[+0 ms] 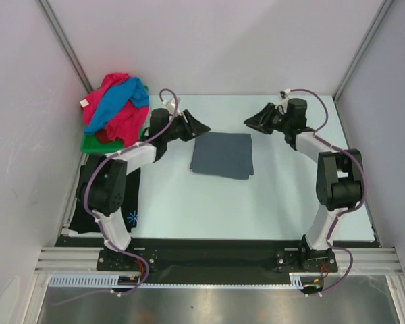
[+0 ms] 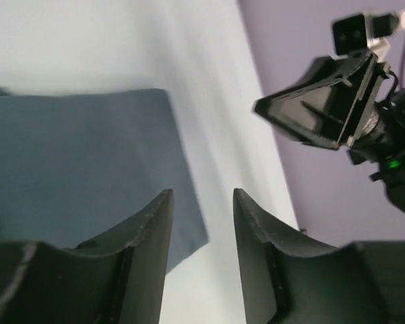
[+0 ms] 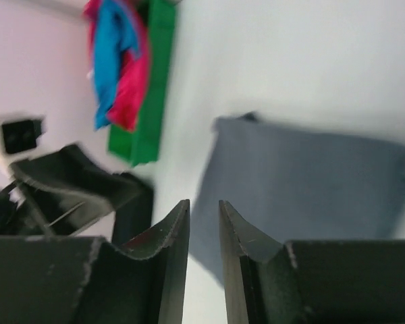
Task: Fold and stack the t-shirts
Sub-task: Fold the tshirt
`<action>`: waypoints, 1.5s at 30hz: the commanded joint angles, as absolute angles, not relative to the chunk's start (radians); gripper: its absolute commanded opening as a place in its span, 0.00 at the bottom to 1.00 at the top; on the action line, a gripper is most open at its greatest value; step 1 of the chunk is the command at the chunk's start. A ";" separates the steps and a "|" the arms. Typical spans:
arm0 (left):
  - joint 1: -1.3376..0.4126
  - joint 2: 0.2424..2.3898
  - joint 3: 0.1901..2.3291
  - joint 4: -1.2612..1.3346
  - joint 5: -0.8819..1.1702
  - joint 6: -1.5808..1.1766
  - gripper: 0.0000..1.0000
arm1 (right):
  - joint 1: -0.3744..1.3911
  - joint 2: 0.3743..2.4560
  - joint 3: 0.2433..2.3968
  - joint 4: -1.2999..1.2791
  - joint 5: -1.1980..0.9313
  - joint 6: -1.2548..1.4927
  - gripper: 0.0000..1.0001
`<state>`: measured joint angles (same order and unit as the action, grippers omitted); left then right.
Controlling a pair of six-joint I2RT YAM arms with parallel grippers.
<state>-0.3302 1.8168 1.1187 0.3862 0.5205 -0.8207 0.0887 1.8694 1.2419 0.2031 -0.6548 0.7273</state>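
A slate-grey t-shirt (image 1: 223, 155) lies folded into a flat rectangle at mid-table. My left gripper (image 1: 204, 126) hovers just beyond its far left corner, jaws open with nothing between them. In the left wrist view the gripper (image 2: 202, 196) hangs over the grey t-shirt's (image 2: 74, 162) corner. My right gripper (image 1: 249, 121) hovers past the far right corner. Its jaws stand a narrow gap apart and empty (image 3: 204, 202), above the edge of the grey t-shirt (image 3: 304, 182). Pink and blue t-shirts (image 1: 115, 108) sit bunched in a heap. A black t-shirt (image 1: 118, 214) with a small blue-white print lies under the left arm.
The pink and blue heap rests on a green tray (image 1: 90, 144) at the far left, also seen in the right wrist view (image 3: 152, 88). Walls close the table in at left, back and right. The two grippers face each other over the grey shirt's far edge.
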 commanded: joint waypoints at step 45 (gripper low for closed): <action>-0.328 1.211 0.782 0.013 0.270 -0.655 0.58 | 0.292 1.465 0.883 -0.217 -0.344 0.350 0.61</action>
<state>-0.3611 1.3403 0.7540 0.1581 0.3557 -0.7013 0.1604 1.5482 0.7692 0.0242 -0.5743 0.5148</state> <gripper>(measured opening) 0.559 0.578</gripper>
